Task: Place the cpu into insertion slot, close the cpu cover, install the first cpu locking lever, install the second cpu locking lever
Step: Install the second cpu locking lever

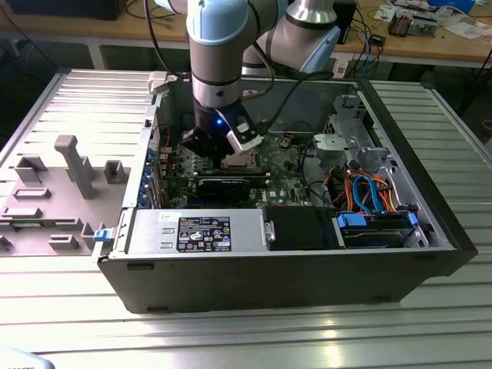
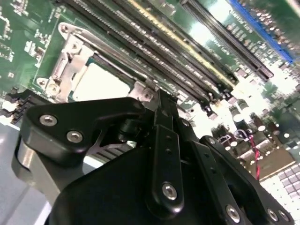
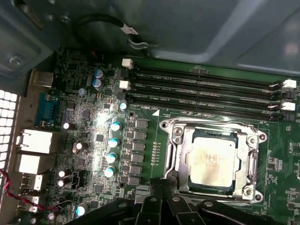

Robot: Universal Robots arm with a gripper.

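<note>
The cpu [image 3: 211,161], a square chip with a silver-grey top, lies flat in the insertion slot [image 3: 171,129] on the green board. The silvery cpu cover [image 3: 180,150] lies down around the chip's edges. A thin metal lever [image 3: 211,123] runs along one side of the cover. In the second wrist view the cpu [image 2: 98,82] and cover [image 2: 70,54] sit just beyond my black gripper [image 2: 161,101], which is shut. Its tips rest at the socket's edge [image 3: 162,186]. In the exterior view the gripper [image 1: 223,150] hangs low inside the open computer case, beside the socket [image 1: 244,161].
Long memory slots [image 3: 201,89] run beside the socket. A black expansion card [image 1: 223,187], a power supply [image 1: 196,231] and a drive bay with blue and orange cables [image 1: 369,200] crowd the case. A grey fixture tray [image 1: 69,169] lies at the exterior view's left.
</note>
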